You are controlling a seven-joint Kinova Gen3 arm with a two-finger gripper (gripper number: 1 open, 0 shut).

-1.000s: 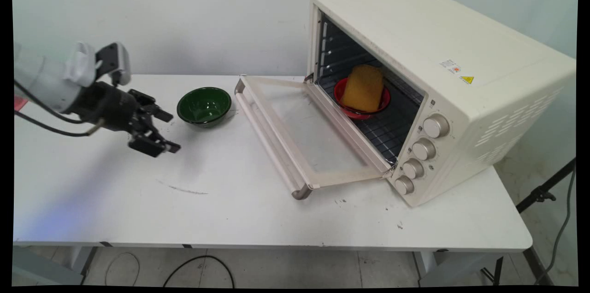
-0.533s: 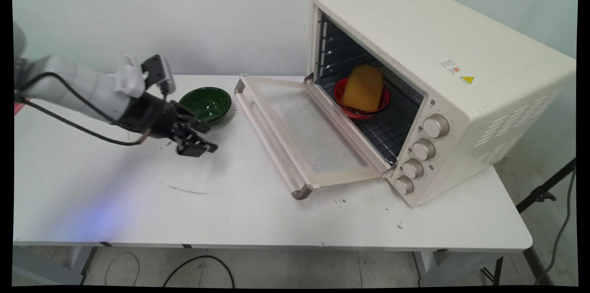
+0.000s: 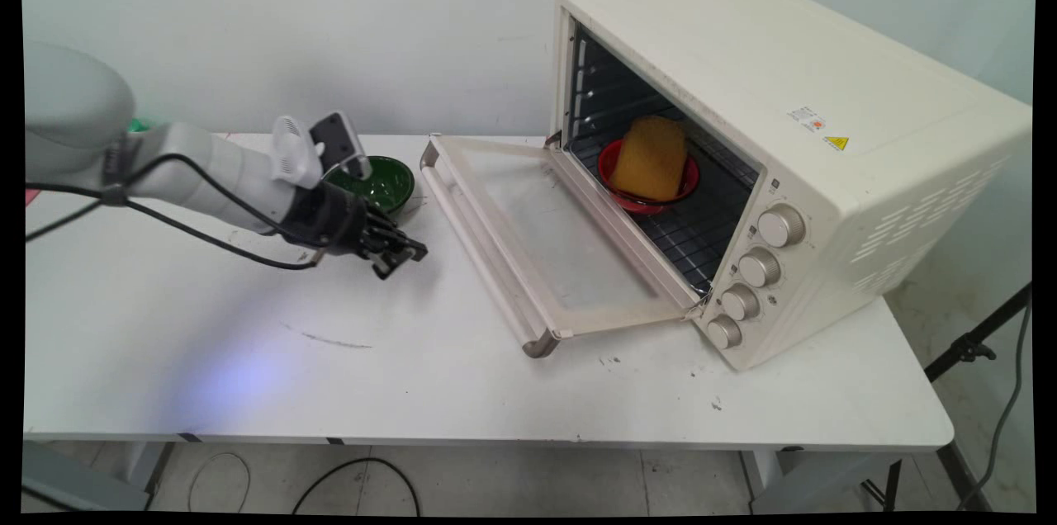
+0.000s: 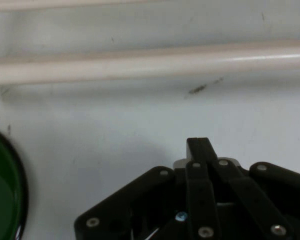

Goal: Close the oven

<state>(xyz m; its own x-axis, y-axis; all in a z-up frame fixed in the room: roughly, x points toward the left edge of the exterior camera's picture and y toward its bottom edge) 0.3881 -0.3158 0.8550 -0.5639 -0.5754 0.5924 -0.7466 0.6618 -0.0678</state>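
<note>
My gripper hovers low over the white table, shut with nothing between its fingers, which meet in the hand view. It sits just in front of a green bowl, whose rim shows at the hand view's left edge. A short way to its right lies the handle bar of the toaster oven's lowered door; the hand view shows that bar straight ahead. Inside the cream oven, a red bowl holds a yellow-orange block on the rack.
The oven's knobs face the table's near left. A dark scuff mark runs across the table in front of the gripper. Black cables hang under the arm.
The arm has swept right from the table's left side toward the oven door, passing in front of the green bowl. The fingers, open a second ago, have come together.
</note>
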